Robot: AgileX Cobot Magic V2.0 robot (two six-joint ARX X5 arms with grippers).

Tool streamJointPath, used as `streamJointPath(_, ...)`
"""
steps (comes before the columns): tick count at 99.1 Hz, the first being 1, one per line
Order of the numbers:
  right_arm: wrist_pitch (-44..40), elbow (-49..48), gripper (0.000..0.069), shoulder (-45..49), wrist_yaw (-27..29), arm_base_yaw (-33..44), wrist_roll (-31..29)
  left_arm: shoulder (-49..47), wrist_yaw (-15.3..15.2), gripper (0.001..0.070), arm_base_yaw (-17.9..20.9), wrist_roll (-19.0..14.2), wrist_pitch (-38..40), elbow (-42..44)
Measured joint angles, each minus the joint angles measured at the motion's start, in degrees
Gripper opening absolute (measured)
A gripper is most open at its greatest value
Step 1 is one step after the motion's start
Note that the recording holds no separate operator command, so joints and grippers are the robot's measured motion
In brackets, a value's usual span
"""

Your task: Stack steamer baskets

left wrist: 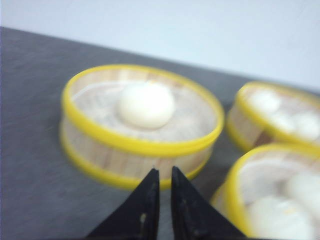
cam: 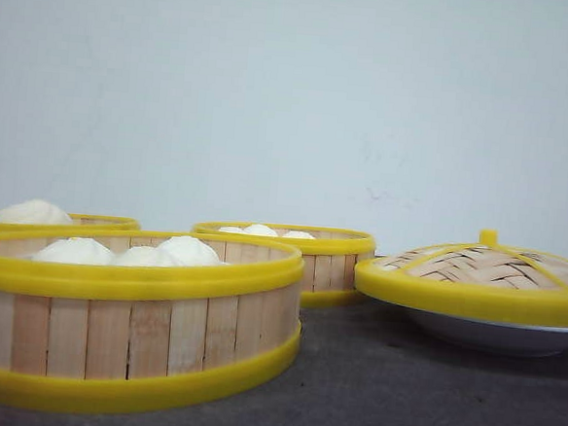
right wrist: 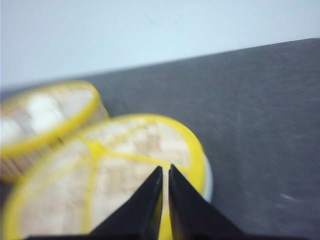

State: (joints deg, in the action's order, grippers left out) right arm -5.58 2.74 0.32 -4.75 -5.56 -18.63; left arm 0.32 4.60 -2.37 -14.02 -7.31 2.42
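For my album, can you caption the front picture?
Three yellow-rimmed wooden slat steamer baskets holding white buns, beside a domed woven lid.

A: Front cam ok? Light looks even, soft, no hard shadows. Slight grain.
B: Yep, w/ mild gloss on the nearest steamer basket [cam: 130, 319] rim. Dark table [cam: 398, 396] shows faint shade under it.
A: Wrist cams?
B: Both blurry, smeared. Left wrist: baskets soft-edged, white buns washed out. Right wrist: the woven lid [right wrist: 107, 190] badly out of focus, esp. near the lens.
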Motion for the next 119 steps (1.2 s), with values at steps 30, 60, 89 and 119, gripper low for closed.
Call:
streamJointPath(30,-6.97,18.69,0.0016,7.89,-1.44,0.00,-4.39,5.31,0.22,0.0015,0.00,-4.83,-3.21,17.59)
streamJointPath(60,-23.06,38.58,0.0016,27.74,-1.70,0.00,4.70,23.65,0.22,0.0015,0.00,2.36,-18.01,35.69)
streamJointPath(89,-28.48,43.34,0.0016,44.85,-1.66,0.00,11.06,37.09,1.40,0.0015,0.00,7.54,-25.59,40.06)
streamJointPath(119,-30.51,43.34,0.0016,51.17,-1.66,0.00,13.90,39.10,1.40,0.0020,0.00,9.11,-28.44,40.06)
